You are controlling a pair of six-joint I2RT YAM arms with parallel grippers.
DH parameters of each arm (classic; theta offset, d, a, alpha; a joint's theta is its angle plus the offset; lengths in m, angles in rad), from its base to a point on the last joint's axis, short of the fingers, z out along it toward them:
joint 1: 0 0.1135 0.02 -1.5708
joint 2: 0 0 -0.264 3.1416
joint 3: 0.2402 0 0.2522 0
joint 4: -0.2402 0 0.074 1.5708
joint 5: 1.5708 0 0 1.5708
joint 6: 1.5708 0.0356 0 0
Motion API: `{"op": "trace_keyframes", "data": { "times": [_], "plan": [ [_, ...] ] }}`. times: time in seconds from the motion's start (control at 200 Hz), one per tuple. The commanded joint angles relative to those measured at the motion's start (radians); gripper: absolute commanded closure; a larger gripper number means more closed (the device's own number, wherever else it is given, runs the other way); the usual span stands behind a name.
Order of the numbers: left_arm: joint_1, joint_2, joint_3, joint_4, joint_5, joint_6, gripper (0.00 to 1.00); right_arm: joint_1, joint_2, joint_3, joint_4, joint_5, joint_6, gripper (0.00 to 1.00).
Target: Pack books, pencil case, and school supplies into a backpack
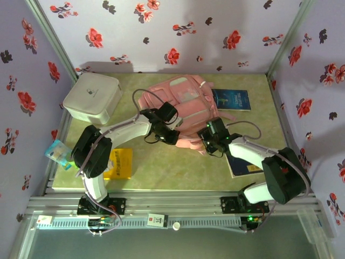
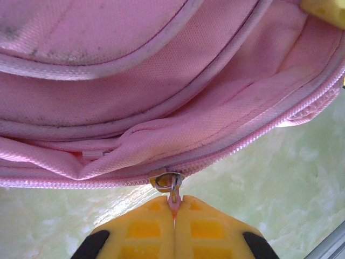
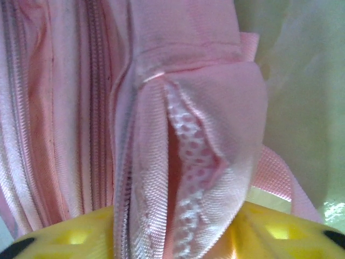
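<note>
Centrally on the green counter (image 1: 178,170) lies the pink backpack (image 1: 183,102), front pockets up; both arms reach in to its near edge. The left gripper (image 2: 175,208) has its yellow fingers (image 2: 145,229) pressed together, pinching the zip pull (image 2: 173,189) that hangs from the slider on the backpack's near seam; the zip runs off to both sides of the slider, and the gripper sits just off the fabric, over bare counter. The right gripper (image 3: 178,229) meets the backpack's near right corner; its fingers stand partly apart with a fold of pink fabric and white mesh trim bunched between them, and it appears clamped on that fold, though the contact at the pads is hard to see; a pink strap runs past the right finger. The books are all outside the backpack, on the counter: the yellow book (image 1: 121,163) lies near the front left, partly beneath the left arm; a blue book (image 1: 232,100) lies just beside the backpack's far right side; a second blue book (image 1: 243,166) lies near the front right, partly under the right arm. A white box (image 1: 92,97) with rounded corners sits at the far left corner, apart from the backpack.
</note>
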Motion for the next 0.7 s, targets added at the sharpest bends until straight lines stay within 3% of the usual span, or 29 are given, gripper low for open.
{"op": "trace_keyframes", "data": {
  "times": [0.0, 0.31, 0.695],
  "plan": [
    [-0.01, -0.004, -0.003, 0.033, -0.027, -0.005, 1.0, 0.011, 0.002, 0.004, -0.031, 0.049, 0.007, 0.58],
    [0.007, -0.04, -0.056, 0.002, -0.112, 0.045, 1.0, 0.008, 0.009, 0.023, -0.092, 0.164, -0.058, 0.75],
    [0.153, -0.024, -0.094, -0.009, -0.247, 0.078, 1.0, -0.008, 0.029, 0.055, -0.142, 0.216, -0.116, 0.78]
  ]
}}
